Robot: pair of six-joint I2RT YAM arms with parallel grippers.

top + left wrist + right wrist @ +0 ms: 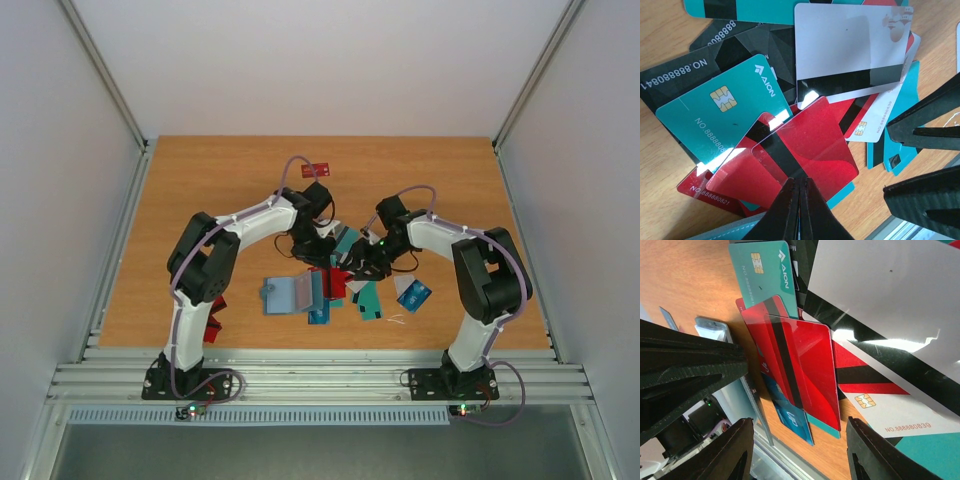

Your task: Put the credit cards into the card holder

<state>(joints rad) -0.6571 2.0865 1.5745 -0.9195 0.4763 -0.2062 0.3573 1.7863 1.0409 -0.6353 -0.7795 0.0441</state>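
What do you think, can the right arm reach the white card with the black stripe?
Probably yes: the right gripper hangs open close over the white card, which lies topmost and uncovered; the left gripper, shut and empty above the red cards, sits aside.

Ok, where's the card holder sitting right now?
In the top view the card holder lies open on the table, towards the front edge and left of centre, just left of the pile of credit cards.

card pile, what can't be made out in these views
- Left wrist: the left gripper covers the red card at its near edge; overlap hides the cards beneath.
- Top view: the card pile is partly hidden under the left gripper and right gripper.
- Top view: the card holder pockets are too small to tell if filled.
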